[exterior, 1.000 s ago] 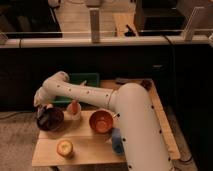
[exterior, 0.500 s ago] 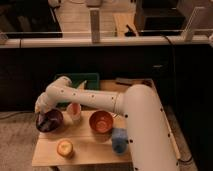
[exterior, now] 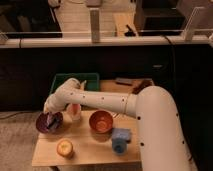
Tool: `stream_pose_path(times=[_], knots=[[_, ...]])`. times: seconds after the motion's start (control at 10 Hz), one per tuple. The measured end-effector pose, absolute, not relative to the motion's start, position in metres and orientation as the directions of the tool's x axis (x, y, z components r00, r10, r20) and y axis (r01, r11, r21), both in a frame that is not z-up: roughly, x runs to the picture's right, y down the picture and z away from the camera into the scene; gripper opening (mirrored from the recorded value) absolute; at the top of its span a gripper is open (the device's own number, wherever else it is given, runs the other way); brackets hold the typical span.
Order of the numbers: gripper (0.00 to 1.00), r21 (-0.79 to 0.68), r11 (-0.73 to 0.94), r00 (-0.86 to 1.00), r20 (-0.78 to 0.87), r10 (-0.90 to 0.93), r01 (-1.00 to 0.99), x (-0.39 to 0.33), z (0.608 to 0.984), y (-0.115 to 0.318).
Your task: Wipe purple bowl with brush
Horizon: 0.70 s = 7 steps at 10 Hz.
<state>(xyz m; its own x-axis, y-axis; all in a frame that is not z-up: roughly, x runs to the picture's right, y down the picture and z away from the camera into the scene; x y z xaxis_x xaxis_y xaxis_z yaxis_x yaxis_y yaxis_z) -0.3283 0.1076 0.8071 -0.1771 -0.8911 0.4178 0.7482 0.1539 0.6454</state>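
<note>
Reaching across from the right and bending down at the left end of the small light wooden table (exterior: 90,152): a thick white robot arm (exterior: 110,102) dotted with small dark spots. At its tip, the gripper (exterior: 50,116), lowered into the mouth of the round deep purple bowl (exterior: 42,127) and down inside the rim. Closed, but impossible to tell what, if anything, is clamped there, with the end of the arm covering that spot. Just below it, inside the bowl, a slim pale greyish shape, seemingly the small brush (exterior: 48,121) with its whitish head against the violet inner surface; handle not made out. Purple bowl standing upright at the table's left edge, near the back. Just beside it to the right, partly behind the arm, a small pale pinkish cup-like object (exterior: 74,112). Further right, near the table's middle, a round orange-red bowl (exterior: 101,121), upright and apart from the purple one. In front, towards the near edge, a round yellow-orange fruit-like thing (exterior: 64,147), and to the right of that a blue blocky object (exterior: 120,139). At the back of the table, a dark green tray or bin (exterior: 65,80), partly hidden by the arm
</note>
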Motion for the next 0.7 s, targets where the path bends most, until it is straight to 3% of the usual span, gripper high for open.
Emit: stream_pose_path(times=[0.7], knots=[[0.00, 0.664, 0.054, -0.201, 0.303, -0.932, 0.746, -0.361, 0.830, 0.064]])
